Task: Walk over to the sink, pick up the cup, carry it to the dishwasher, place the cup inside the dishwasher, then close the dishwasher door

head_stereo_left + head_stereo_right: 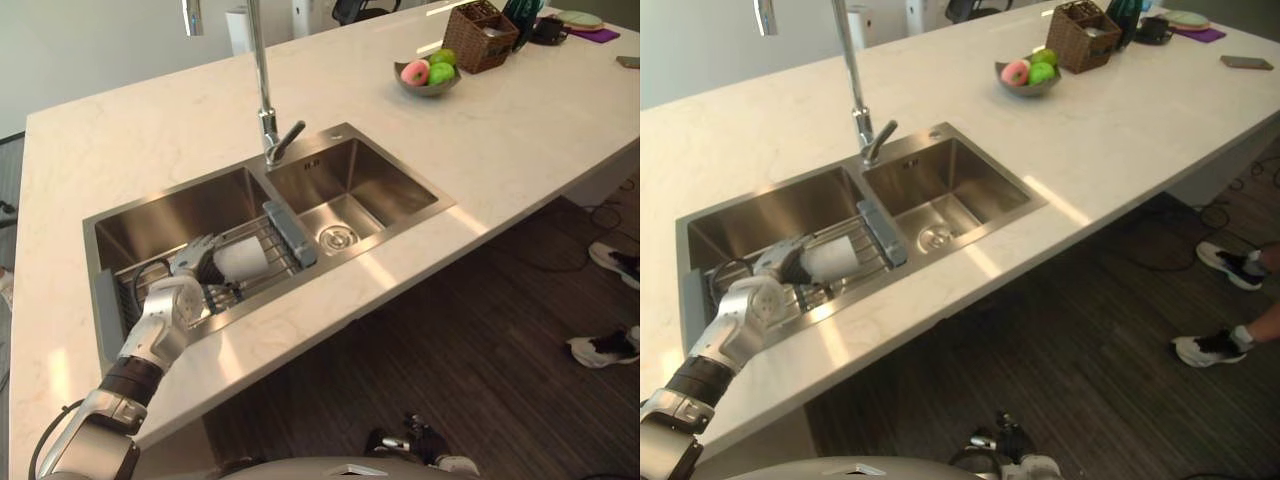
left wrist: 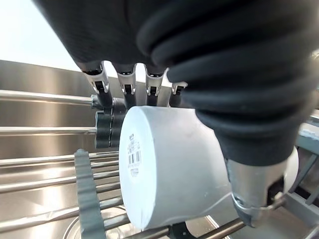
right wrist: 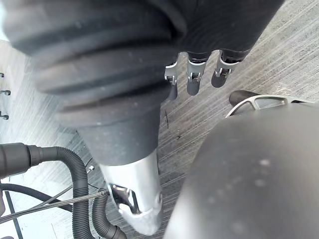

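You have one white cup to deal with, and it lies on its side on the single wire rack that spans the left basin of the sink. Your left hand is down in that basin and open round the cup. In the left wrist view its fingers reach over the cup's upper side with their dark tips bent down past the flat base. The thumb is on the opposite side, so the cup sits unpinched between them and is still touching the rack's bars.

The sink has two basins. The second one, with its round drain, lies just beyond the rack's grey end bar, on the side of the hand away from your arm. One tall tap rises from the rim between the basins, past the fingertips.

Well beyond the hand on the pale counter stands one grey bowl holding three fruits, one pink and two green. One wicker basket stands just behind it.

Your right hand hangs over the dark wood floor, far from the cup, its fingers loose, straight and holding nothing. A person's two shoes stand on the floor beside the counter's long side.
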Robot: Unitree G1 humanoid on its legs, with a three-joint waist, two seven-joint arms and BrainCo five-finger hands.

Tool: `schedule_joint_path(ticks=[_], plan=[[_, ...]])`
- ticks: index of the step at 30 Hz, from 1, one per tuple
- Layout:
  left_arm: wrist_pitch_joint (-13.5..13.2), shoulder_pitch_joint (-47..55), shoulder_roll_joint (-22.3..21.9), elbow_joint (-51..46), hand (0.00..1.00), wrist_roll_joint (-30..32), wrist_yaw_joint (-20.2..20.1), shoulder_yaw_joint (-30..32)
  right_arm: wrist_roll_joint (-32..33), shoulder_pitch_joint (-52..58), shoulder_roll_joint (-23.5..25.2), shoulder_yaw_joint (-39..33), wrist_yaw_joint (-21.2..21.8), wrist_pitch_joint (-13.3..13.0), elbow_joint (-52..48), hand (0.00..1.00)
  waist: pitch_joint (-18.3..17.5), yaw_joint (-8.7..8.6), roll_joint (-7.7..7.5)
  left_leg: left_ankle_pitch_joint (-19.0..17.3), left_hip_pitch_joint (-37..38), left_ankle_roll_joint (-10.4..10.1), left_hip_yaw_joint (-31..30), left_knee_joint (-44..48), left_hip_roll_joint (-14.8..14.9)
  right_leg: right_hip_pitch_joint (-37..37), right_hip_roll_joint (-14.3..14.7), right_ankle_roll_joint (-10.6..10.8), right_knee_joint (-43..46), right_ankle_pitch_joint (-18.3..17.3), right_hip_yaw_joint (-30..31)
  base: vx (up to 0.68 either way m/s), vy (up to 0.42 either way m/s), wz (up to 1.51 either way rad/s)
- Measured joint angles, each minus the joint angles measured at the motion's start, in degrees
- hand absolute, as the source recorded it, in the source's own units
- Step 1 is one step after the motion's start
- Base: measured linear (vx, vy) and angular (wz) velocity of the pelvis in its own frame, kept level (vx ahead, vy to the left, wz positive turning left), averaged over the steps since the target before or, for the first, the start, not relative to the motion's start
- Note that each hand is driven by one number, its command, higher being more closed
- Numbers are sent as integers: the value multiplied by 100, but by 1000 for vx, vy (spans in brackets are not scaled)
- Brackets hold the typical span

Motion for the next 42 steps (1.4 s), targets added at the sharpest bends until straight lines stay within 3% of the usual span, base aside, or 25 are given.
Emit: schedule_joint_path(ticks=[23, 24, 30, 42], plan=[[-1, 197, -306, 46, 0, 628, -116, -352, -150, -118, -13, -22, 42, 93, 4, 0, -11, -21, 24, -21, 90, 32, -84, -31, -75, 130, -58, 60, 0, -13, -65, -11, 14, 1], [17, 202, -339, 51, 100, 692, -166, -408, -151, -119, -13, -23, 43, 133, 5, 0, -16, -21, 12, -21, 97, 32, -87, -34, -79, 139, -62, 66, 0, -20, -66, 0, 0, 0], [207, 204, -504, 116, 100, 900, -503, -400, -183, -128, -20, -29, 49, 227, 12, 0, -54, -22, 46, -22, 99, 35, -90, -47, -98, 140, -76, 74, 1, -25, -64, 0, 0, 0], [336, 205, -637, 229, 100, 884, -543, -391, -197, -165, 17, -29, 52, 314, 228, 0, -214, -23, -105, 50, 162, 74, -90, -230, -197, 142, -136, 83, 1, -19, -48, 0, 0, 0]])
